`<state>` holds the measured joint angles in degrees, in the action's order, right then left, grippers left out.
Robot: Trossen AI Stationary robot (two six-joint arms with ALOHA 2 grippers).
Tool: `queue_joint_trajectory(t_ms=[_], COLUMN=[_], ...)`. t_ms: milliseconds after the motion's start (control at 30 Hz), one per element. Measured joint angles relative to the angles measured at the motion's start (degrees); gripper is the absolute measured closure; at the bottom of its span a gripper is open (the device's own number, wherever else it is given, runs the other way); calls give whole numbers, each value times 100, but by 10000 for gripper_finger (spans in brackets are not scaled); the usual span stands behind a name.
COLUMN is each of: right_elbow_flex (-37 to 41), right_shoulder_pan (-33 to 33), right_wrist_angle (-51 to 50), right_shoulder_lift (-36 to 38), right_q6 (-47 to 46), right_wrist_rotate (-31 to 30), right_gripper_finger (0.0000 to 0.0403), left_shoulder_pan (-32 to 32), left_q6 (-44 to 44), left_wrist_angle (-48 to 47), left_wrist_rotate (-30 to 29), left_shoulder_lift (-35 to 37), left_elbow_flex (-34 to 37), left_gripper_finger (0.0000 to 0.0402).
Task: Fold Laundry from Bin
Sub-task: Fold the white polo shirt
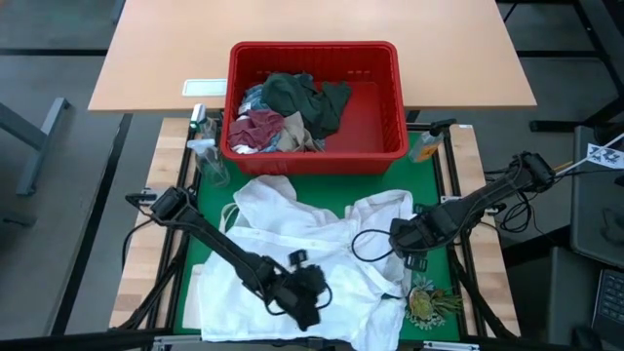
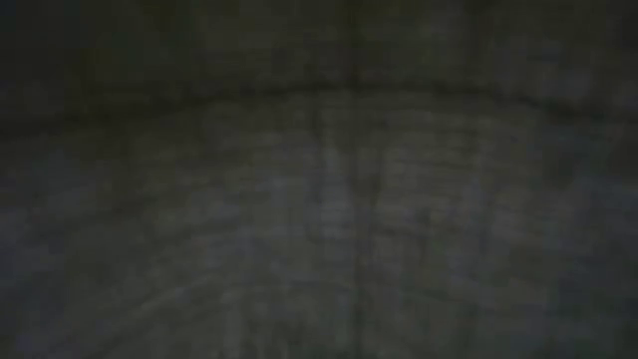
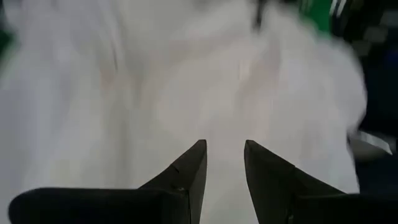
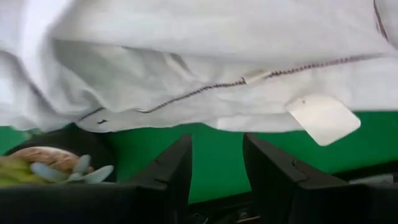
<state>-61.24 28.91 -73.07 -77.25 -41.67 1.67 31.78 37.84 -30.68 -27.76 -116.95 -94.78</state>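
Note:
A large white garment (image 1: 292, 234) lies spread and rumpled on the green mat (image 1: 429, 175), in front of the red bin (image 1: 312, 158). Inside the bin are more laundry pieces, among them a dark green one (image 1: 307, 97) and a maroon one (image 1: 258, 127). My left gripper (image 1: 307, 292) hovers open over the garment's near part (image 3: 186, 81), nothing between its fingers. My right gripper (image 1: 409, 242) stands open, pointing down, at the garment's right edge; green mat shows between its fingers (image 4: 217, 162), and the hem with a white tag (image 4: 323, 118) lies just beyond. Cloth fills the low view.
A clear spray bottle (image 1: 207, 156) stands left of the bin, and a small yellow bottle (image 1: 426, 146) right of it. A leafy green-and-tan ornament (image 1: 426, 300) lies at the mat's near right corner, close to my right gripper. A wooden table (image 1: 312, 29) lies behind the bin.

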Motion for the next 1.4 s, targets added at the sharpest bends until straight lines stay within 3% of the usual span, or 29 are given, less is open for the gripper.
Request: queue_joint_trajectory(t_ms=[200,433,667,833,1200,1400], right_elbow_flex=[-477,-866,-1073,-1101,-1103,-1101], right_shoulder_pan=[55,512,1219,1662,1947,1947], right_wrist_angle=[-36,-49,-24,28,499,554], right_shoulder_lift=[0,4,4,4,4,4], right_q6=[170,166,117,81,86,151], right_wrist_rotate=[3,-166,-167,-267,-472,-472], right_gripper_finger=[259,259,259,259,259,259], left_shoulder_pan=[-481,-869,-1141,-1287,-1479,-1503], left_q6=[-1342,-2319,-2398,-2801,-3147,-3317], left_wrist_angle=[1479,2197,2630,3540,5059,4889], left_wrist_rotate=[-109,150,681,1373,2082,2090], left_shoulder_lift=[0,0,-150,-637,-1567,-1596], left_elbow_flex=[0,0,-9,-9,-2,-2], left_gripper_finger=[299,297,254,225,221,221])
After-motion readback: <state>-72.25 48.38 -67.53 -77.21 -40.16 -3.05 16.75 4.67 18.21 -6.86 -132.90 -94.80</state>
